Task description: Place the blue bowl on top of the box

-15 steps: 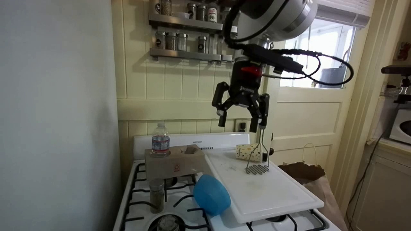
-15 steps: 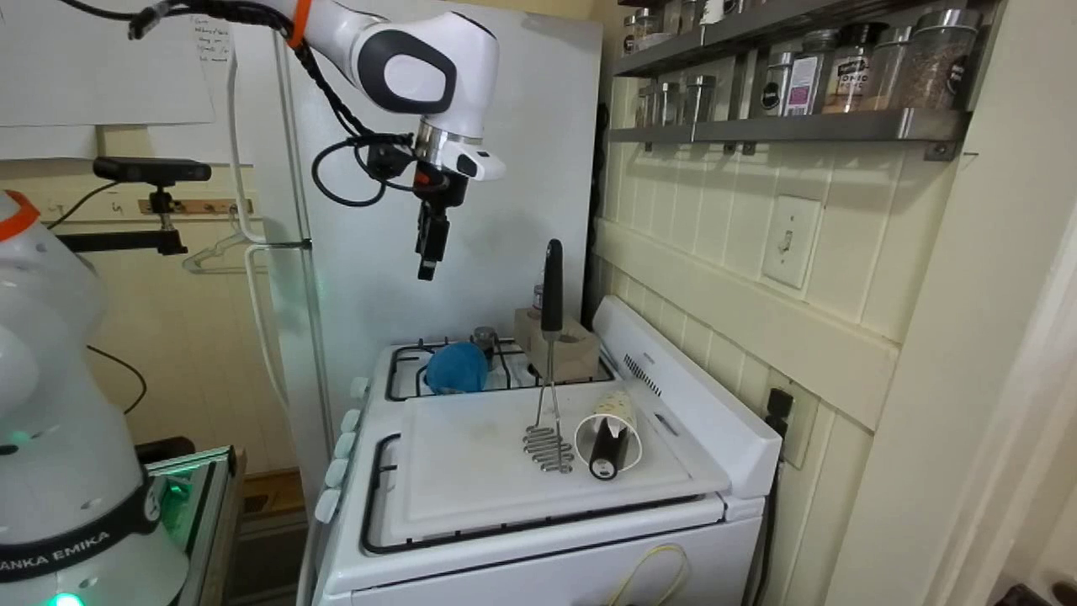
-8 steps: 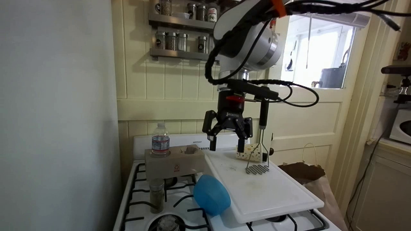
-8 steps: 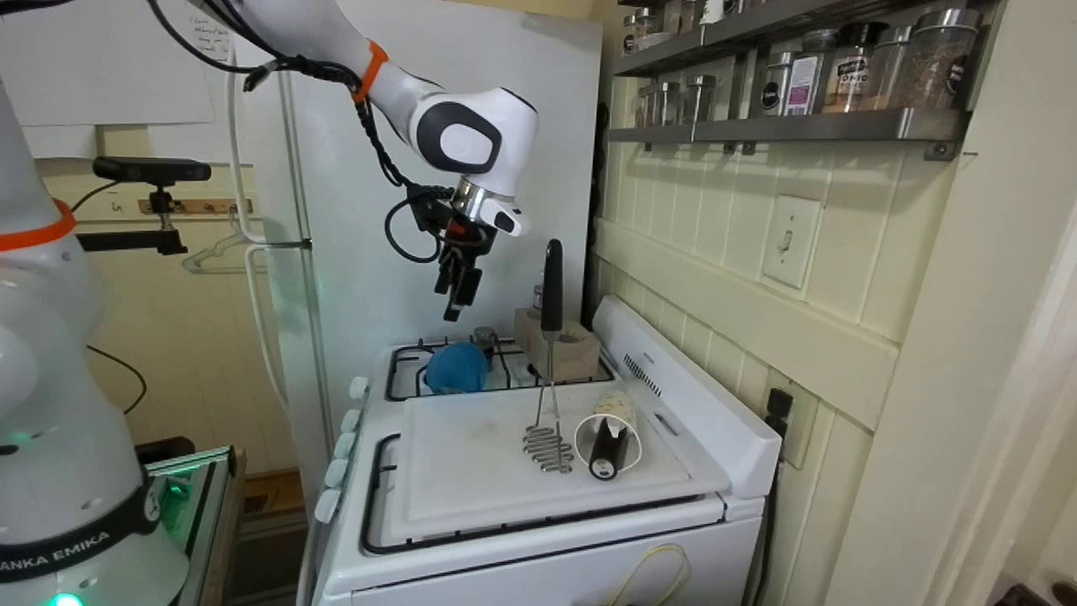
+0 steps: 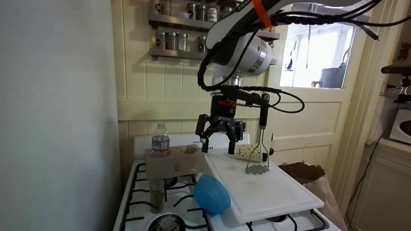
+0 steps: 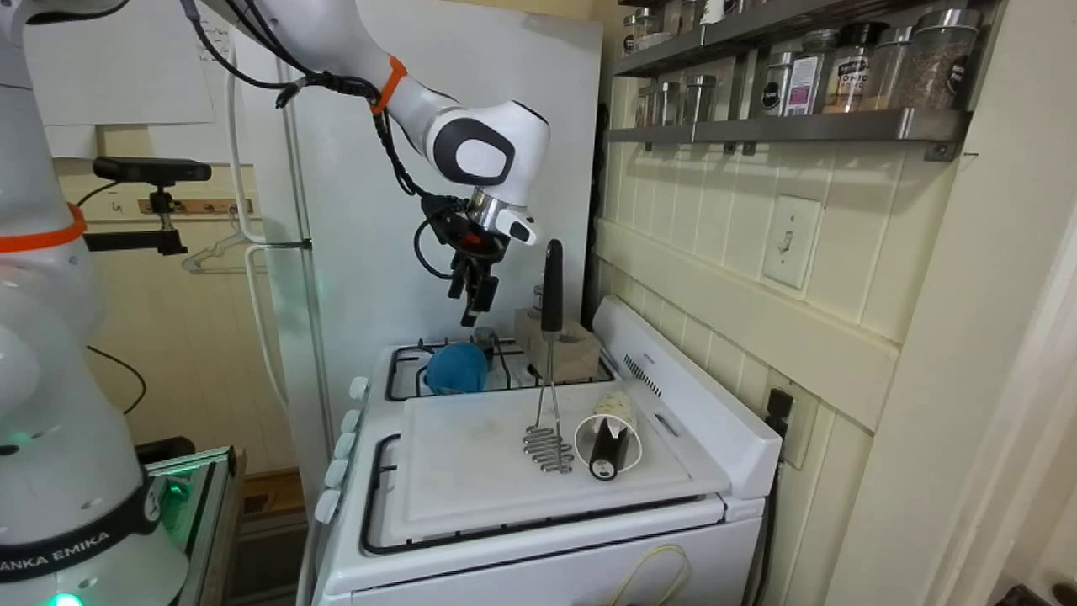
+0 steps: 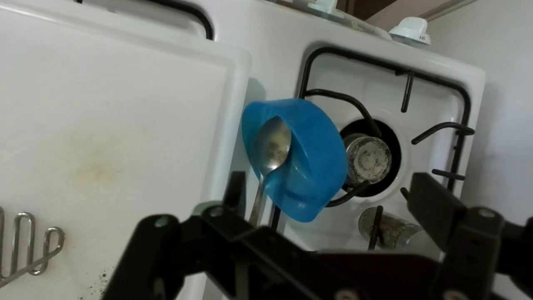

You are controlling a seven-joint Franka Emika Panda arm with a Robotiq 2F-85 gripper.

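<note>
Blue bowl [image 7: 322, 150] tilts beside the board edge [image 7: 231, 121], gripper [image 5: 218, 150] spread clear above.

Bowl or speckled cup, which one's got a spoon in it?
The blue bowl: in the wrist view, a metal spoon sits in it. The speckled cup, lying on its side on the white board, has a black object in its mouth instead.

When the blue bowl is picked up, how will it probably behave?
The blue bowl may roll or tip: it sits tilted, with rounded sides. The spoon in it could slide out, since the handle extends past the rim. The smooth wall may be slippery.
</note>
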